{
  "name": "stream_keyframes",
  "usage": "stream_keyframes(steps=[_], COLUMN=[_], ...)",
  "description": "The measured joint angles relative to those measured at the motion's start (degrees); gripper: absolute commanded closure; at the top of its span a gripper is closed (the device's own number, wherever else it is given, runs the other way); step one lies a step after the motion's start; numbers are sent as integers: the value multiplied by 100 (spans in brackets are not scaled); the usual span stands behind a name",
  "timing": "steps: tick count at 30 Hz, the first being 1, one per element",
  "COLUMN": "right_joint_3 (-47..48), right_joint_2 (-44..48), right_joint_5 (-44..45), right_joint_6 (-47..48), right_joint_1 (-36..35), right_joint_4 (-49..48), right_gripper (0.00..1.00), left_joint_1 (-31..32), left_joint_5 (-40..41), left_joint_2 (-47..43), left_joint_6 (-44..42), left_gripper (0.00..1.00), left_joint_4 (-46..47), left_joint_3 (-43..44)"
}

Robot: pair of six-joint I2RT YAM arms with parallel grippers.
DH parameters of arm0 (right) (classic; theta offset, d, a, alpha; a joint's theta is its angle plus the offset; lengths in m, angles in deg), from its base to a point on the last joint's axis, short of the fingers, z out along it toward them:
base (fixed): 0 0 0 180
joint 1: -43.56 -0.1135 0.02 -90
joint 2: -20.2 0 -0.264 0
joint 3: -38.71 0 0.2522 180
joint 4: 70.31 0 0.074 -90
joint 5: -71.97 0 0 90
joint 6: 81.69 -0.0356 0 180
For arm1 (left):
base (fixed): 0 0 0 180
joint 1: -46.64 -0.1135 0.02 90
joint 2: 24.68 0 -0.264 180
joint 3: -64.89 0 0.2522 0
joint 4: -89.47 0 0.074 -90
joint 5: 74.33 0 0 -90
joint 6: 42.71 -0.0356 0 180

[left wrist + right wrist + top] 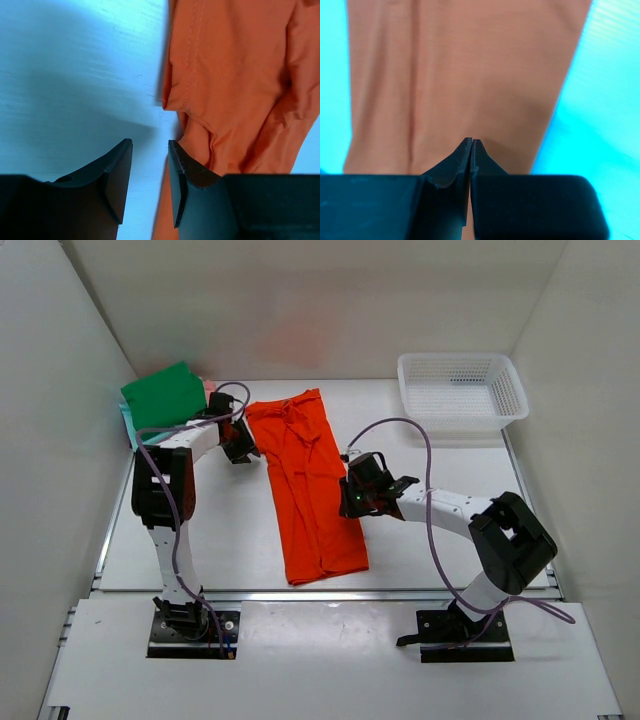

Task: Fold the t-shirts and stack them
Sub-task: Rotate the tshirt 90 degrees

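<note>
Right wrist, right tool (471,141) closed above orange t-shirt (470,70), left tool (150,142) parted

Cannot tell pinched from merely touched at the closed right gripper (471,142), set on the orange t-shirt (470,70), blurred and cut off at the top edge there, cut off likewise in the left wrist view. Only slivers of pink t-shirt (209,387) and teal t-shirt (127,422) under the green t-shirt (160,395), rest buried.

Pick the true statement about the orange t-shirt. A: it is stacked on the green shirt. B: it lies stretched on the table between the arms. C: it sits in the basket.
B: the orange t-shirt lies long and flat on the table, between the left end effector and the right end effector.
</note>
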Motion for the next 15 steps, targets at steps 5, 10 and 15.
stream_keyframes(steps=[5, 10, 15], right_joint_3=[-146, -188, -190], right_joint_2=[0, 0, 0], right_joint_5=[13, -11, -22], right_joint_6=[26, 52, 70], right_joint_1=[90, 92, 131], right_joint_4=[52, 74, 70], right_gripper=[100, 100, 100], left_joint_1=[136, 201, 278], left_joint_5=[35, 186, 293], left_joint_2=[22, 22, 232], left_joint_6=[284, 551, 629], left_gripper=[53, 53, 52], left_joint_4=[452, 918, 973], left_joint_3=[-127, -133, 42])
